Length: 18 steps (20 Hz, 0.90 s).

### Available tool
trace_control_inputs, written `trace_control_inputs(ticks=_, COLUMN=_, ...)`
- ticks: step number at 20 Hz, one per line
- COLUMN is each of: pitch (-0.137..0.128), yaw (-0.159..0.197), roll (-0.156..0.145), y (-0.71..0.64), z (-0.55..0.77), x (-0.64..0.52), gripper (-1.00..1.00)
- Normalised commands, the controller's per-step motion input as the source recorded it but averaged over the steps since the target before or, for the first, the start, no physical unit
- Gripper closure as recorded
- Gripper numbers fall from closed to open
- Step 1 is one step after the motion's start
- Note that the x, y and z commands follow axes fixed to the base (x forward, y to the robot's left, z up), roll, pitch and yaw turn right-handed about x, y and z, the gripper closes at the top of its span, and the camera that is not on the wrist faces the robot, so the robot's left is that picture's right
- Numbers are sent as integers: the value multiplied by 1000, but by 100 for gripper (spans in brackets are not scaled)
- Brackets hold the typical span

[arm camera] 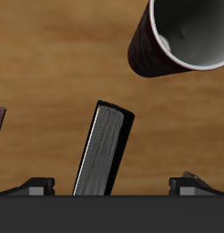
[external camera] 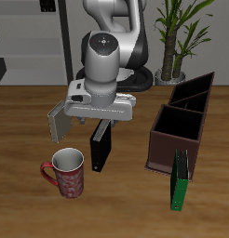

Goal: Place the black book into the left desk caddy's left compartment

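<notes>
Black book [external camera: 101, 147] stands upright on the desk [external camera: 23, 121], just under the arm [external camera: 109, 51], a bit left of the middle of the front picture. It is beside the mug [external camera: 66, 173], which sits lower left.

The claw's own picture shows the book [arm camera: 105, 150] close up: a thin black cover and a grey page edge. The front picture only shows it as a dark slab. The claw [arm camera: 112, 187] has one fingertip [arm camera: 36, 186] on each side of the book, well apart, not touching it. So the claw is wide and holds nothing.

The front picture shows the caddy [external camera: 186, 116], a dark box at the right with walls inside. A green book [external camera: 180, 178] stands in front of it. A plant [external camera: 179, 33] is at the upper right.

The arm hides the book's top in the front picture. The close picture cuts off the mug [arm camera: 178, 36] and the book's bottom.

I count one black book, one green book, one mug, one caddy, one plant.
</notes>
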Motion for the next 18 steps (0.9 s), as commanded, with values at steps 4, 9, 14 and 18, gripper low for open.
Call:
trace_control_inputs(ticks=4, pitch=26, yaw=-8, roll=6, y=-15, z=-208, x=37, gripper=-100)
trace_control_inputs(ticks=9, pitch=51, yaw=-24, roll=19, y=-7, z=-428, x=59, gripper=-100)
trace_control_inputs(ticks=14, pitch=28, yaw=-32, roll=-11, y=-83, z=-226, x=6, gripper=100)
trace_control_inputs(ticks=18, pitch=6, yaw=-25, roll=4, y=-62, z=-27, x=-32, gripper=100)
